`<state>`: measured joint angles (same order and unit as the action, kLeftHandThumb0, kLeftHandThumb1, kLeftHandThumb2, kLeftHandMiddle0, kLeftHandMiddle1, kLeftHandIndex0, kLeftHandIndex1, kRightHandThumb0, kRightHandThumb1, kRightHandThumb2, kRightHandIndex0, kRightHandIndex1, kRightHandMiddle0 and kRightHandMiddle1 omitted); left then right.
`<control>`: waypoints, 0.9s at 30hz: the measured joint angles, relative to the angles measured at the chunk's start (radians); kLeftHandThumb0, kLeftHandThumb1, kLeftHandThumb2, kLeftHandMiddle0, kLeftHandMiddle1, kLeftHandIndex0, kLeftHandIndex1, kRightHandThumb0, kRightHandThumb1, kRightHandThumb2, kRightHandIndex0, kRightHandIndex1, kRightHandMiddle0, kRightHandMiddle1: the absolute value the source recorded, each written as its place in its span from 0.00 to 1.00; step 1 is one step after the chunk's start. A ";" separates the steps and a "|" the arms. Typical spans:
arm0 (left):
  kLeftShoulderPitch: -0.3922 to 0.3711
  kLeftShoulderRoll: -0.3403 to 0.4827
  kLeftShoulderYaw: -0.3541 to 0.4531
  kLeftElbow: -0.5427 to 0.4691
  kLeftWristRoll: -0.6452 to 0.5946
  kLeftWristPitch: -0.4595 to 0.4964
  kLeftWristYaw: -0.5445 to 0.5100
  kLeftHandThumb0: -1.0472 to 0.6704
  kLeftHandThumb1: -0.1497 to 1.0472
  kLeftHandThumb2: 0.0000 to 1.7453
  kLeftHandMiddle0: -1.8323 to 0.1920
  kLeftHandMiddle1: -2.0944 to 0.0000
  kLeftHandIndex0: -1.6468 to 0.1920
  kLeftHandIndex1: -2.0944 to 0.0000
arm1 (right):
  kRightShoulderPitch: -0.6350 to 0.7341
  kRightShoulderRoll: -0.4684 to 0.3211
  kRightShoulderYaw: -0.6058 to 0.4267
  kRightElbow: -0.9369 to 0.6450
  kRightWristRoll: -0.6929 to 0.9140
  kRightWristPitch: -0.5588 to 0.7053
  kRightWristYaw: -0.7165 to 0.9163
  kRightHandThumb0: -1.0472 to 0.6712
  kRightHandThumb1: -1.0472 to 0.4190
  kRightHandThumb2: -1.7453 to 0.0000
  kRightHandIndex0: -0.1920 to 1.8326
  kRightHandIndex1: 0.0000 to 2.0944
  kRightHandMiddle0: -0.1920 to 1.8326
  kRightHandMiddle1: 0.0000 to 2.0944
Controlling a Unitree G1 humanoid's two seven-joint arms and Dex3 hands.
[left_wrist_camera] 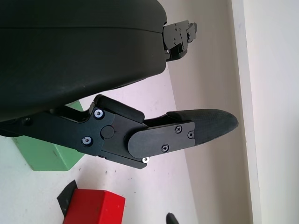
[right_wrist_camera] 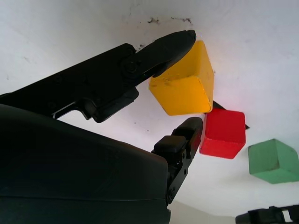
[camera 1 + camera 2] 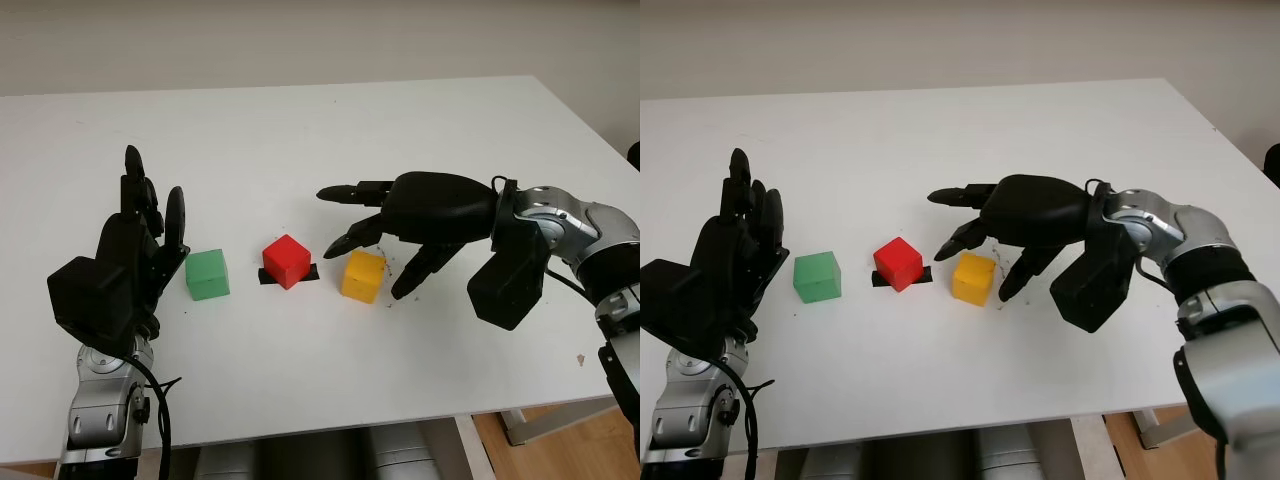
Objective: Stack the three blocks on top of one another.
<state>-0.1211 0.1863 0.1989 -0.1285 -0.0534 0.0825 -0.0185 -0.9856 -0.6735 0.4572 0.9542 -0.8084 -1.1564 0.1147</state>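
Near the white table's (image 3: 300, 130) middle, the right hand (image 3: 385, 243) spreads its fingers around the smooth yellow cube (image 3: 362, 276); red cube (image 3: 286, 260), green cube (image 3: 207, 274), open left hand (image 3: 140, 245) alongside.

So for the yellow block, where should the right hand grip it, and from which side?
Probably across two opposite vertical faces, coming from above. The yellow block sits flat on the table, its top bare, with a gap to the red block. The right hand, open, hovers over it, fingers already bracketing its sides.
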 measured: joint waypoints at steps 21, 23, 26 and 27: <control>0.011 0.000 0.000 -0.022 0.003 0.027 0.002 0.19 1.00 0.34 1.00 1.00 1.00 1.00 | -0.054 0.017 0.198 0.095 -0.284 0.073 -0.468 0.35 0.10 0.97 0.24 0.03 0.35 0.44; 0.012 0.000 0.000 -0.023 0.004 0.027 0.002 0.19 1.00 0.35 1.00 1.00 1.00 1.00 | -0.058 0.018 0.211 0.107 -0.286 0.073 -0.489 0.36 0.10 0.97 0.25 0.03 0.33 0.57; 0.012 0.000 0.000 -0.023 0.002 0.027 0.001 0.18 1.00 0.34 1.00 1.00 1.00 1.00 | -0.071 0.018 0.224 0.111 -0.293 0.076 -0.517 0.36 0.09 0.97 0.27 0.04 0.33 0.64; 0.012 0.000 0.000 -0.024 0.002 0.028 0.001 0.18 1.00 0.34 1.00 1.00 1.00 1.00 | -0.075 0.018 0.227 0.112 -0.294 0.077 -0.526 0.36 0.09 0.97 0.28 0.04 0.34 0.65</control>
<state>-0.1090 0.1862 0.1989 -0.1524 -0.0512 0.1102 -0.0173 -1.0603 -0.6555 0.6839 1.0662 -1.1023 -1.0791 -0.4116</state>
